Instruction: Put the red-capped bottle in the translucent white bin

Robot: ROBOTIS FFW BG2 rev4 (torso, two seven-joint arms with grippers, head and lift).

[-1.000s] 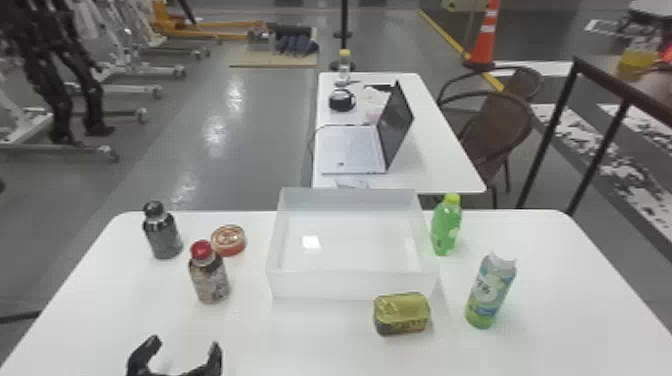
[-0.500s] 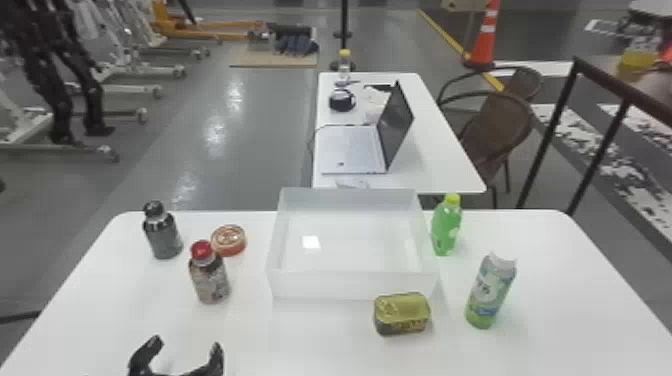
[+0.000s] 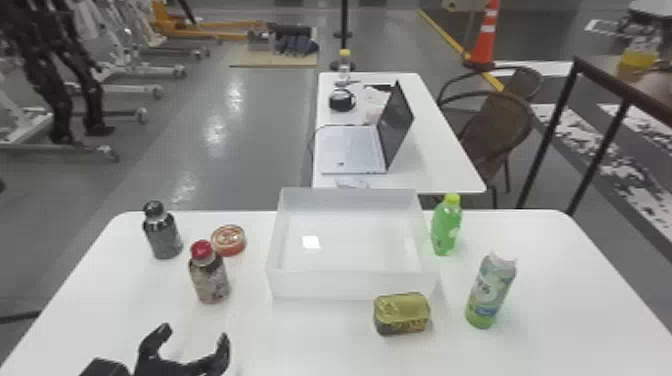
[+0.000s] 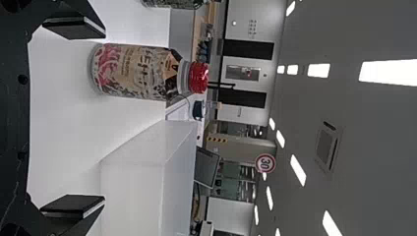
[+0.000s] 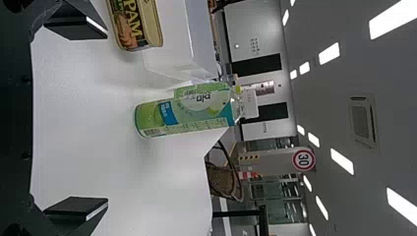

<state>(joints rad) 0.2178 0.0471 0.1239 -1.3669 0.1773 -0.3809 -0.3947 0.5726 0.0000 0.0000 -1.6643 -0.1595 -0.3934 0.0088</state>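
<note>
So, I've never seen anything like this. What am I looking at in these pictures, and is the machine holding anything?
This is a two-armed robot. The wide picture comes from its head, looking down over a white table. The two sideways pictures come from its wrists, one per arm. Its left claw and right claw each have two black fingers, spread open and holding nothing.

Around the translucent white bin stand, on the robot's left, a red-capped bottle, a black-capped bottle and a round, flat tin. On its right are a small green bottle and a white-capped bottle. A boxy, gold-topped can sits in front of the bin.
</note>
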